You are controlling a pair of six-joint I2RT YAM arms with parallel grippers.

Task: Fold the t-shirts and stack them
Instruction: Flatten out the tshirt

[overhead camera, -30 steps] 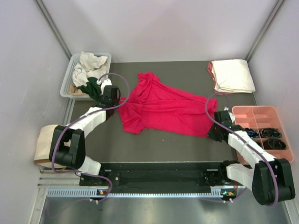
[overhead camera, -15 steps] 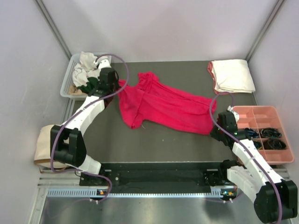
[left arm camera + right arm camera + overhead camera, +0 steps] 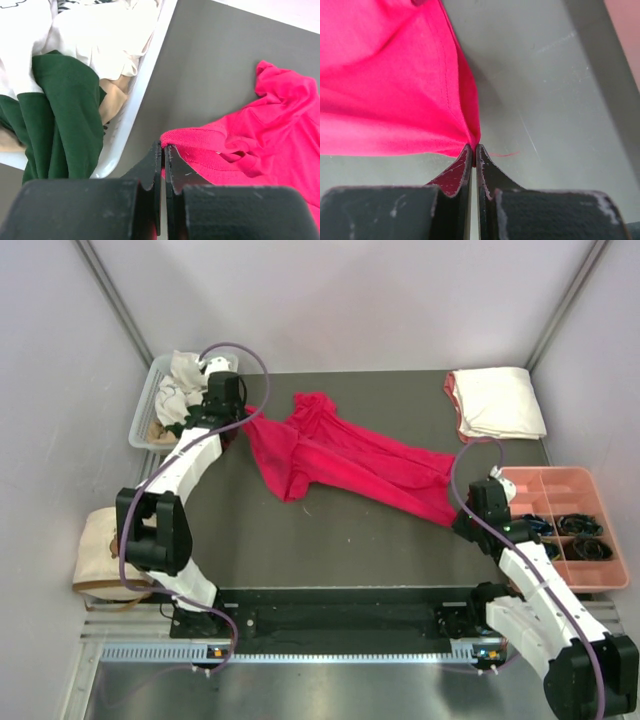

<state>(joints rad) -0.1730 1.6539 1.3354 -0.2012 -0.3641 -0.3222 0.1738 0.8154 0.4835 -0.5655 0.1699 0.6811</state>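
While one cream-white t-shirt (image 3: 497, 402) is already folded at the far right corner, the red t-shirt (image 3: 340, 460) isn't folded yet and other shirts (image 3: 190, 375) are piled in the bin (image 3: 143, 412). It's stretched across the table (image 3: 340, 545), pinched by the left gripper (image 3: 163, 146) extended far-left and the right gripper (image 3: 473, 147) tucked near-right.

Pale lilac-grey walls (image 3: 330, 300), dark grey tabletop (image 3: 350, 540), slanted metal corner posts (image 3: 112, 302), even diffuse light
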